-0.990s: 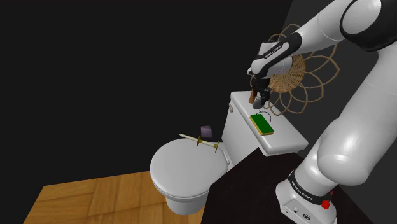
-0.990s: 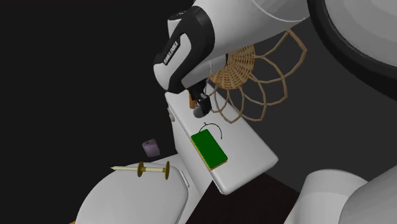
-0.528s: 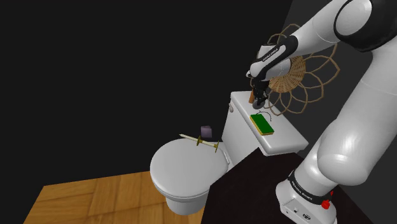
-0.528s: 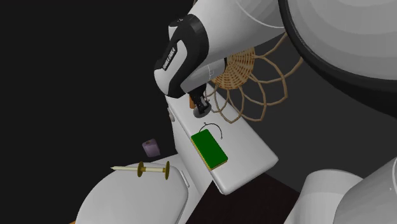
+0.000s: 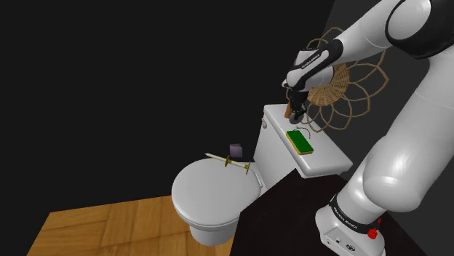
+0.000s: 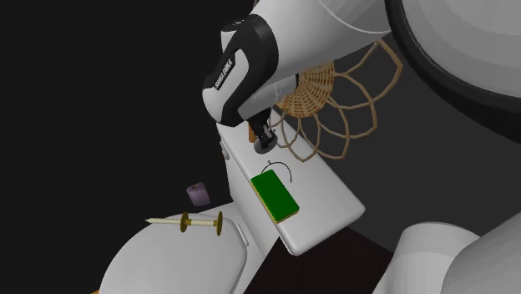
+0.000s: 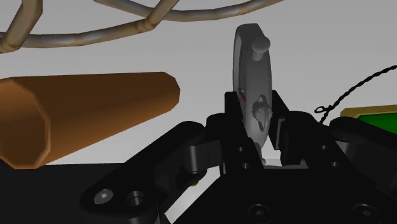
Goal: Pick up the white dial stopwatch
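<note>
Over on the shoulder view's left, the smooth white toilet lid (image 5: 214, 193) carries a slim brassy spindle (image 5: 229, 161) with a small purple block (image 5: 236, 150) beyond its edge, both well away from the action. Moving right onto the flat white tank lid (image 5: 327, 161): a smooth brown cylinder (image 7: 83, 114) lies just beside the hand (image 5: 297, 113). That hand has barely shifted over the last second, only a slight settle of the wrist, so I'd say the grip is being made and the lift hasn't begun. Its black fingers (image 7: 284, 118) clamp the stopwatch (image 7: 253, 83), a pale grey disc on edge with a round knob on top; a thin black cord (image 7: 362, 86) lies separately on the tank lid. Further right sit the flat green pad (image 5: 300, 141) and the looping wicker ornament (image 5: 342, 80).
</note>
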